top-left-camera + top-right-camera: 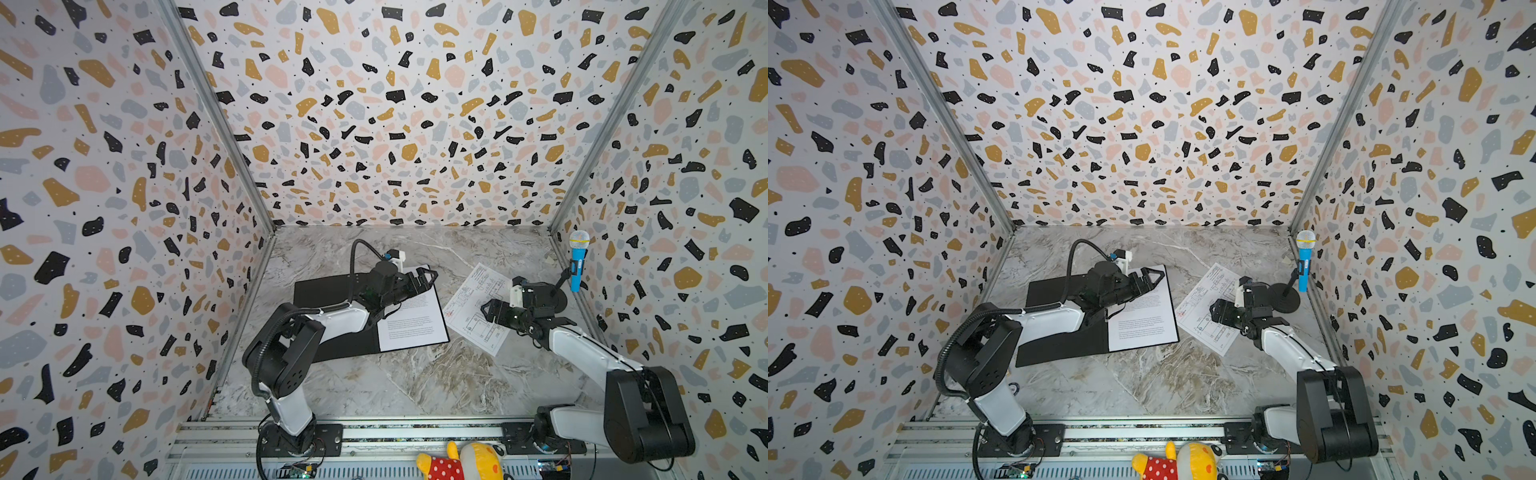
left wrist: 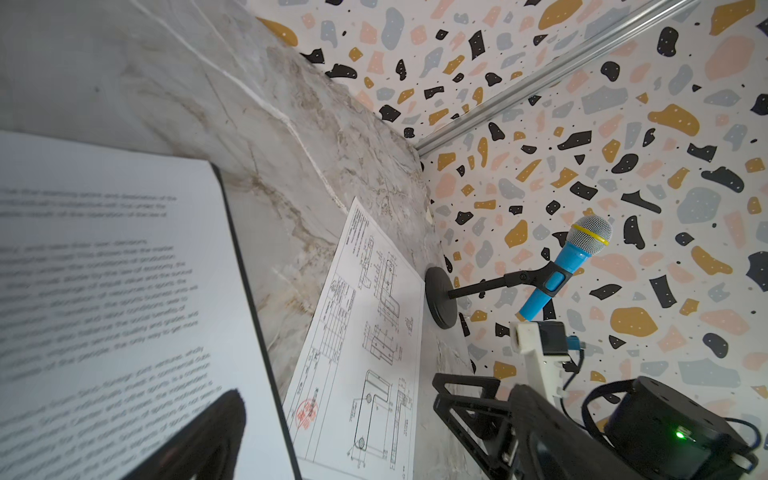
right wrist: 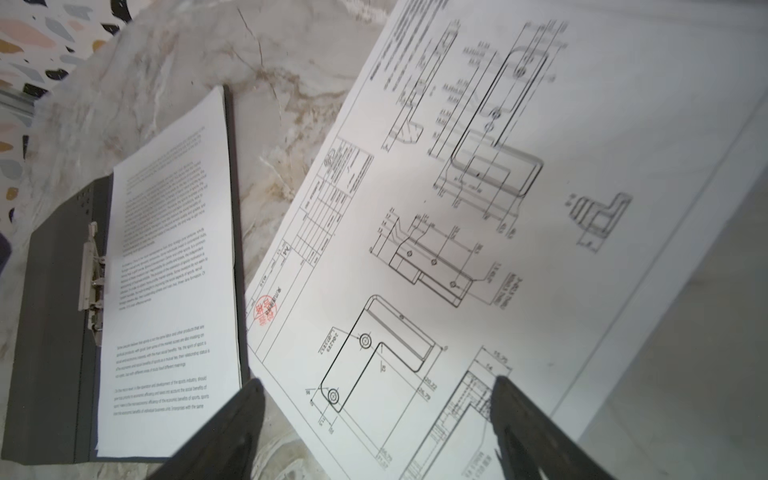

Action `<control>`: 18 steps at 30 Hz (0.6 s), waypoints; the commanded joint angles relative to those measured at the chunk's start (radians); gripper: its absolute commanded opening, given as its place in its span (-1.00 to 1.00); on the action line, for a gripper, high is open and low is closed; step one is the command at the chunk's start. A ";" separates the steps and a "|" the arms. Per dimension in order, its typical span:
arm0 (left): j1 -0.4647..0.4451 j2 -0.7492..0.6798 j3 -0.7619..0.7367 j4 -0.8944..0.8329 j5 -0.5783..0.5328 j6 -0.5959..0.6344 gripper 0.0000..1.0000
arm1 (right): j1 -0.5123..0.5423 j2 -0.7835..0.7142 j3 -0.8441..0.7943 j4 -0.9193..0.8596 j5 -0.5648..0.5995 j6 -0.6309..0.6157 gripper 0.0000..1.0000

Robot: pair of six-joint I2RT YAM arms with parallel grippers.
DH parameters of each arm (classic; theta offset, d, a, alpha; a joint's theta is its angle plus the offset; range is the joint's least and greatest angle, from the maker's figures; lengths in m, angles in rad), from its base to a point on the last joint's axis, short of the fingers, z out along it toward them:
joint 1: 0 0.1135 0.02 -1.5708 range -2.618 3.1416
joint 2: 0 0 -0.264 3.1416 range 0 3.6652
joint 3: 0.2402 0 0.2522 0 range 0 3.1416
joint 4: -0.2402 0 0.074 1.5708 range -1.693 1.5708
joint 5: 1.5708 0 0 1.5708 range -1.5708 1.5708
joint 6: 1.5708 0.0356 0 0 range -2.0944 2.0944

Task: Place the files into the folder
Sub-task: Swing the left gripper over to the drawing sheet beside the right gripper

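The folder (image 1: 320, 291) (image 1: 1050, 295) lies open on the marble table, black inside up, with a metal spine clip (image 3: 93, 270). A white file with printed text (image 1: 411, 320) (image 2: 104, 291) (image 3: 166, 270) rests on its right half. Another file, a sheet of line drawings (image 1: 469, 307) (image 1: 1200, 307) (image 2: 365, 332) (image 3: 498, 187), lies askew on the table right of the folder. My left gripper (image 1: 428, 276) (image 1: 1154, 277) hovers open over the far end of the text sheet. My right gripper (image 1: 488, 309) (image 3: 376, 390) is open low over the middle of the drawing sheet, holding nothing.
A blue toy microphone (image 1: 578, 262) (image 2: 573, 257) stands on a black round-based stand (image 1: 557, 297) by the right wall, just behind my right arm. A plush toy (image 1: 461, 461) lies on the front rail. Patterned walls close in three sides.
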 commanded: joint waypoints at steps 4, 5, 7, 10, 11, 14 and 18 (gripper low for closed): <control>-0.075 0.177 0.265 -0.194 0.007 0.177 1.00 | -0.160 -0.065 -0.044 -0.051 -0.020 -0.019 0.75; -0.080 0.201 0.291 -0.207 0.004 0.186 1.00 | -0.180 -0.078 -0.054 -0.044 -0.028 -0.019 0.76; -0.093 0.252 0.349 -0.244 -0.016 0.210 0.99 | -0.217 -0.107 -0.080 -0.031 -0.039 -0.019 0.82; -0.114 0.304 0.418 -0.306 -0.035 0.239 1.00 | -0.254 -0.131 -0.103 -0.024 -0.048 -0.019 0.87; -0.122 0.319 0.442 -0.324 -0.041 0.251 0.99 | -0.266 -0.137 -0.111 -0.021 -0.055 -0.017 0.90; -0.142 0.352 0.502 -0.376 -0.079 0.283 0.99 | -0.290 -0.146 -0.128 -0.013 -0.074 -0.017 0.96; -0.159 0.395 0.575 -0.436 -0.123 0.316 0.99 | -0.314 -0.136 -0.144 -0.004 -0.099 -0.014 0.98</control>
